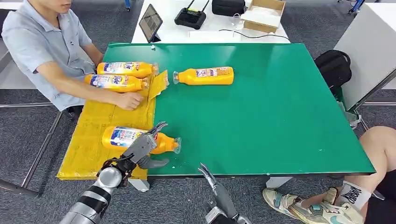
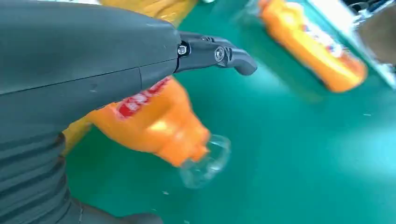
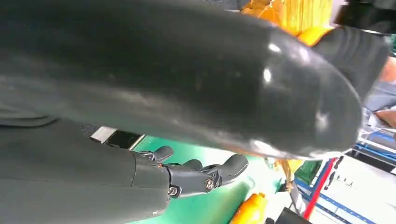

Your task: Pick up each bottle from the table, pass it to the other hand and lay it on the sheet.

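Observation:
An orange bottle point(image 1: 122, 138) point(image 2: 154, 126) lies on its side at the near right edge of the yellow sheet point(image 1: 88, 140), its clear cap out over the green table point(image 1: 280, 107). My left hand point(image 1: 145, 147) point(image 2: 70, 70) hovers over its neck end, fingers stretched out and thumb apart, not gripping it. My right hand point(image 1: 211, 181) point(image 3: 196, 175) is held in front of the table's front edge, fingers apart, holding nothing. Two more bottles point(image 1: 126, 69) point(image 1: 116, 82) lie at the sheet's far end. Another bottle point(image 1: 205, 75) point(image 2: 313, 46) lies on the bare table.
A seated person at the far left rests a hand point(image 1: 128, 100) on the sheet. Another person's leg and shoe point(image 1: 322, 205) are at the near right. A black backpack point(image 1: 334, 67) sits beside the table. A white table behind carries a tablet point(image 1: 150, 22) and a box point(image 1: 264, 14).

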